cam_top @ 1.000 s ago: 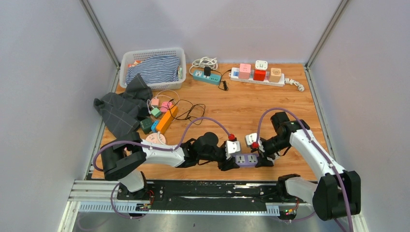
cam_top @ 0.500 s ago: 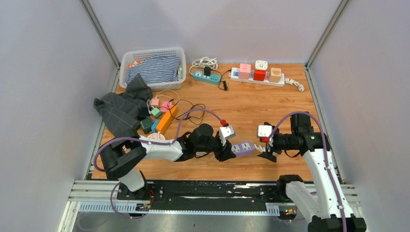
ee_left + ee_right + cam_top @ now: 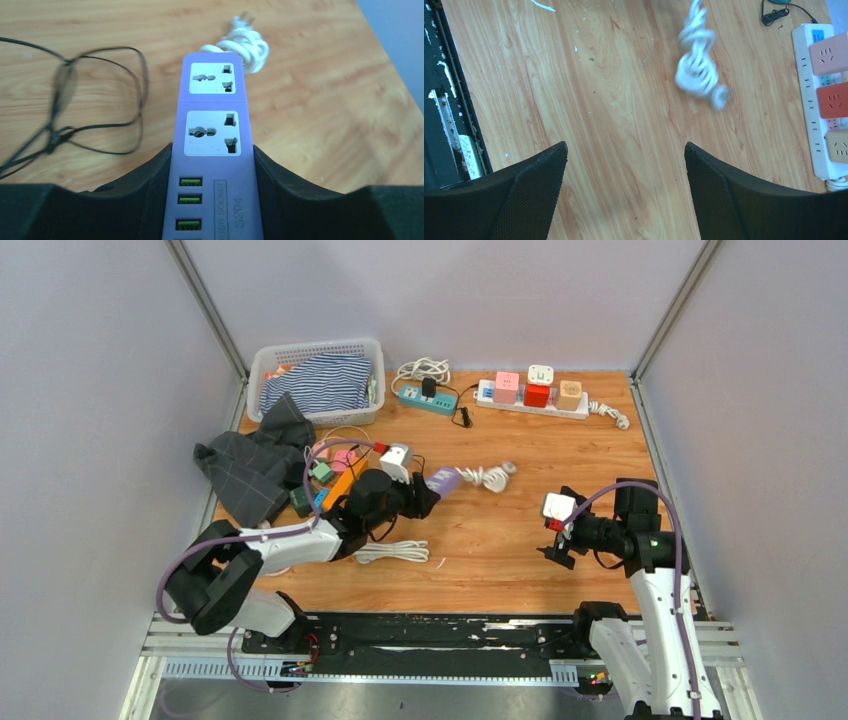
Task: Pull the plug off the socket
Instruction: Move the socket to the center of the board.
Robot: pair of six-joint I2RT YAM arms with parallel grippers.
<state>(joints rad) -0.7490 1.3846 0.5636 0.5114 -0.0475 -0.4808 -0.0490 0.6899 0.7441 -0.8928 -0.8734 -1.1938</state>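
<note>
Clamping the strip (image 3: 212, 125) at mid-frame, both sockets bare, the left gripper (image 3: 422, 496) looks done, while the right gripper (image 3: 624, 150) is wide open and empty; next, lay the strip down.

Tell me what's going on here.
The left gripper is clamped on a purple power strip at the left-centre of the table. Both sockets seen from its wrist are empty, and the coiled white cord extends past its far end. The right gripper is open and empty over bare wood.

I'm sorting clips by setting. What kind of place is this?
Probably a robot lab test cell, not a home: plain grey panels wall in a wooden table, with a metal rail at its near edge.
</note>
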